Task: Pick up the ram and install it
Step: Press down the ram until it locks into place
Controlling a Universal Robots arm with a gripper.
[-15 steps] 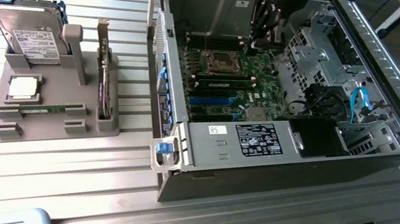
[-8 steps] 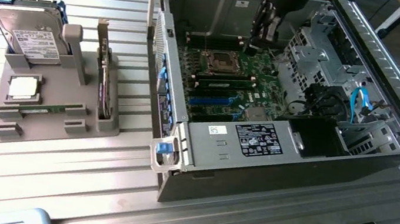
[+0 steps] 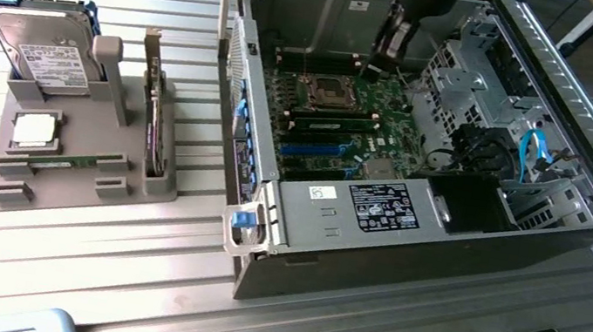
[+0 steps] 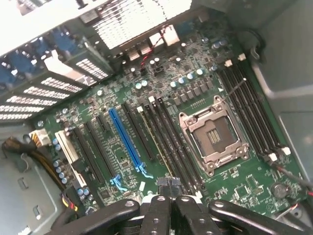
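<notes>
Two thin green memory sticks can be made out in the exterior view; one ram stick [image 3: 333,124] is seated flat-edge-down in a slot on the green motherboard [image 3: 337,128] inside the open grey metal computer case [image 3: 267,206], just below the empty square processor socket [image 3: 322,90]; the other ram stick [image 3: 79,161] lies in a groove of the grey plastic parts holder [image 3: 60,175] on the ribbed metal table [image 3: 114,280], well apart from the case, toward the exterior view's left.

On that holder also sit a silver hard drive in a blue-edged frame [image 3: 43,49], a square silver processor chip [image 3: 35,130] and a tall expansion card standing on edge [image 3: 152,109].

The black robot gripper [image 3: 390,52] reaches down into the case from above, over the far end of the motherboard, beside the metal drive cage [image 3: 461,94]; its fingers are closed together, and nothing green shows between them (in the wrist view the tips [image 4: 168,188] meet over the board, close to the row of black memory slots [image 4: 171,147] next to the socket [image 4: 215,137]); whether the tips touch the board is hard to tell from either angle.

A long blue expansion slot [image 4: 126,139] runs alongside the black ones; a second bank of memory slots [image 4: 252,110] lies on the socket's other side.
</notes>
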